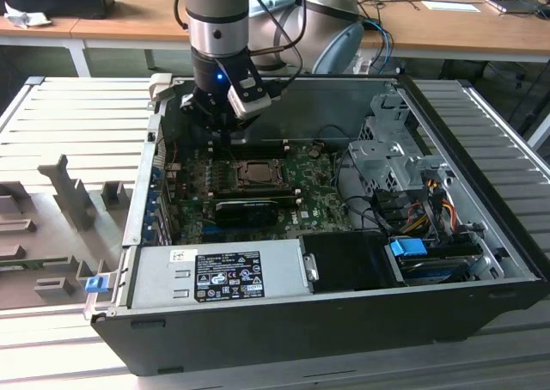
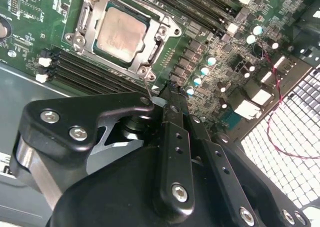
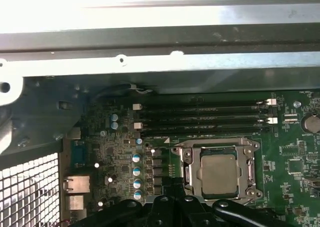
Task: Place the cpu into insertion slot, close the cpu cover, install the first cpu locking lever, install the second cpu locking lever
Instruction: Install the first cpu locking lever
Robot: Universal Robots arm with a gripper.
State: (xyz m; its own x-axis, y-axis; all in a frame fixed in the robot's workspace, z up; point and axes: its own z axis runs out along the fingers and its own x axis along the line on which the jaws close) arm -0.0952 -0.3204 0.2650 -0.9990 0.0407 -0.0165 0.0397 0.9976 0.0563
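Observation:
The cpu (image 2: 120,34) lies flat in the insertion slot (image 2: 150,29), its pale silver face up, also seen in the first wrist view as cpu (image 3: 219,174). The silver cpu cover (image 2: 82,22) is down around it, framing the chip through its window. A thin metal lever rod (image 2: 148,84) stands up at the socket's corner nearest the gripper. My gripper (image 2: 167,92) hangs just off that corner, shut with nothing between its fingers. In the exterior view the gripper (image 1: 225,137) is above the board, just behind the socket (image 1: 253,173).
Black memory slots (image 3: 200,119) run along the socket's far side. A long black card (image 1: 245,208) lies in front of the socket. The open case has a grey power supply (image 1: 215,274) at the front and a drive cage (image 1: 387,149) on the exterior view's right.

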